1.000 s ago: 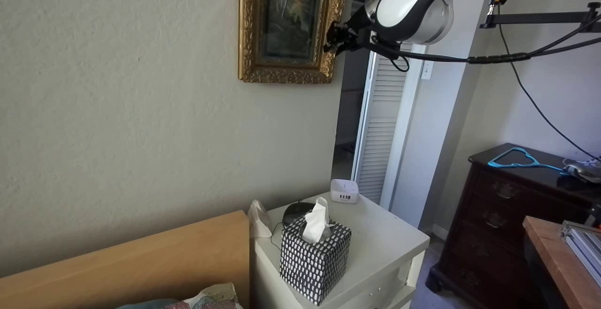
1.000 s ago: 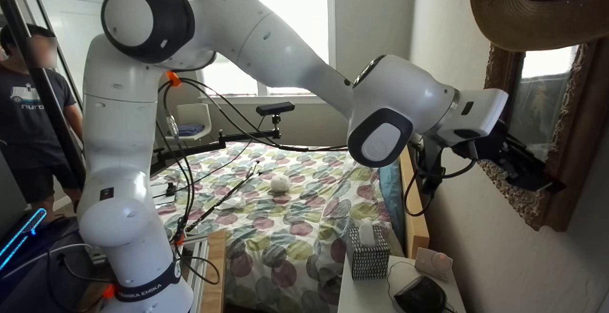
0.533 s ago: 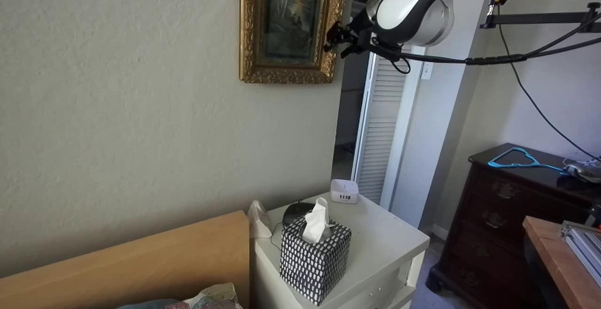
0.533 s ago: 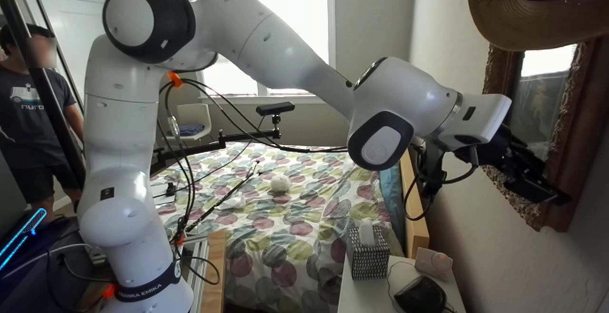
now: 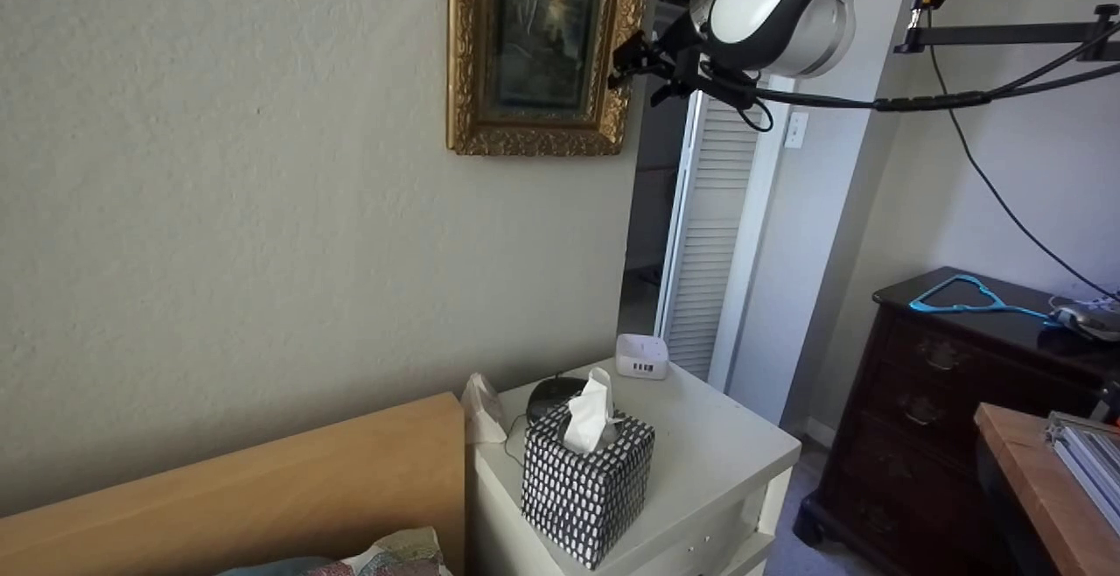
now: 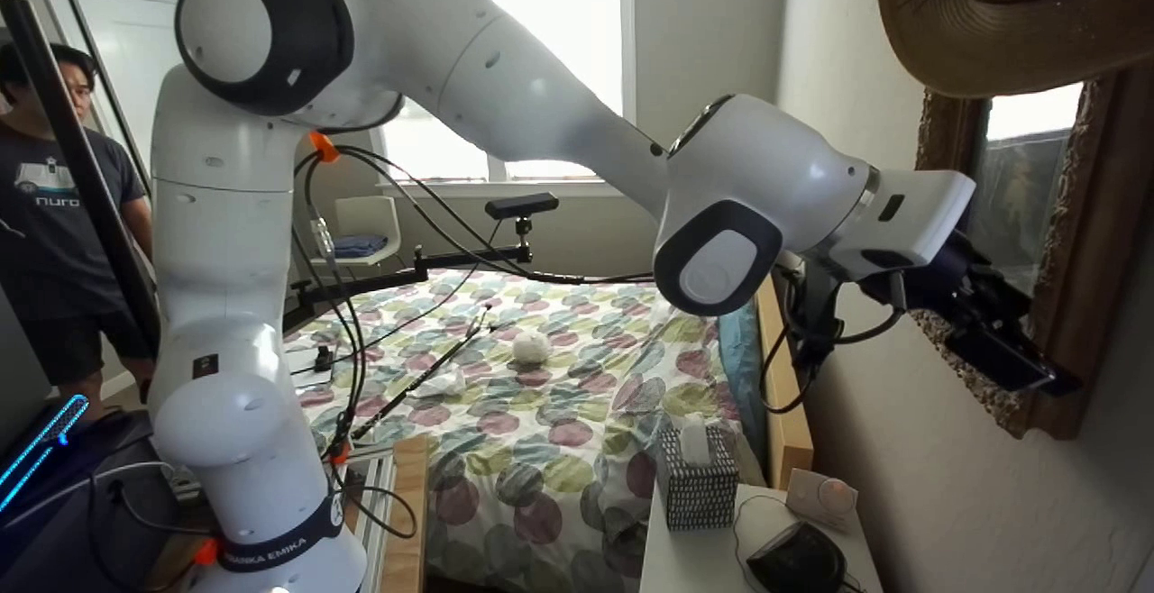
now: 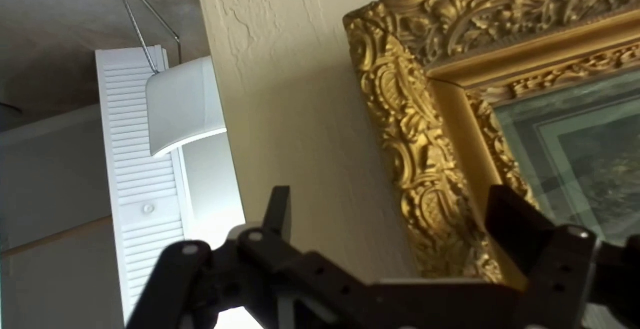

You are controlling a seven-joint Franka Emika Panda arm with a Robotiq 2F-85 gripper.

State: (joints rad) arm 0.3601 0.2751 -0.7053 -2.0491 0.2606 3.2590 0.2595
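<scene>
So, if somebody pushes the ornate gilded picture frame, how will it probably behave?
The ornate gilded picture frame looks thick and deeply moulded, so probably stiff and rather heavy. Its front shows a bright reflection in an exterior view, so it may be fragile glass. Mounted on the wall, it might tilt or swing.

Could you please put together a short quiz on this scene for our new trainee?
1. True or false: the black two-fingered gripper has its jaws apart.
2. Which is nearest to the gripper: A) the bright blue clothes hanger, B) the ornate gold picture frame, or C) the dark wooden chest of drawers?
3. Complete the sentence: on the white, flat-topped nightstand stands a black-and-white patterned, cube-shaped box, and a white (blank) sticks out of its top.

Key: 1. True. 2. B. 3. Tissue.
</scene>
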